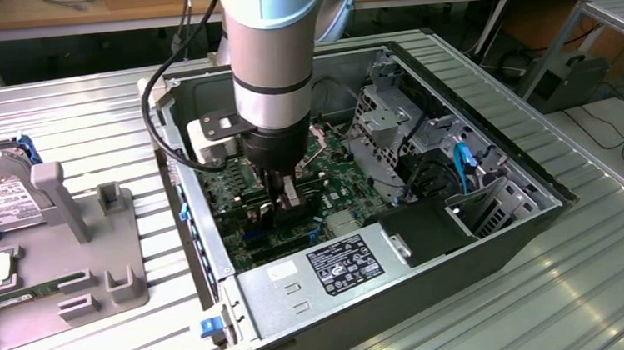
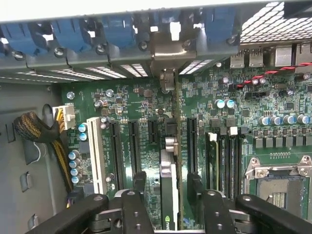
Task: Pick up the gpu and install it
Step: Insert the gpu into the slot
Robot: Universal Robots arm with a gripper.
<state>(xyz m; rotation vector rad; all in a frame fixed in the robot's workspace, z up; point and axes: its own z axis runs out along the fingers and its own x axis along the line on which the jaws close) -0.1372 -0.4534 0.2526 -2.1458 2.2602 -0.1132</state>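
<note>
We see gpu (image 2: 168, 195) on edge in motherboard (image 2: 229, 112) slot, gripper (image 2: 168, 183) fingers apart, seemingly released (thin, stiff, fragile; hold top edge).

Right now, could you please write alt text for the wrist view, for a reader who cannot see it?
The gpu stands on edge in a slot of the green motherboard, its silver bracket against the case's rear slots, with the gripper open around its near end. Empty expansion slots lie beside it, and an open CPU socket sits further off.
</note>
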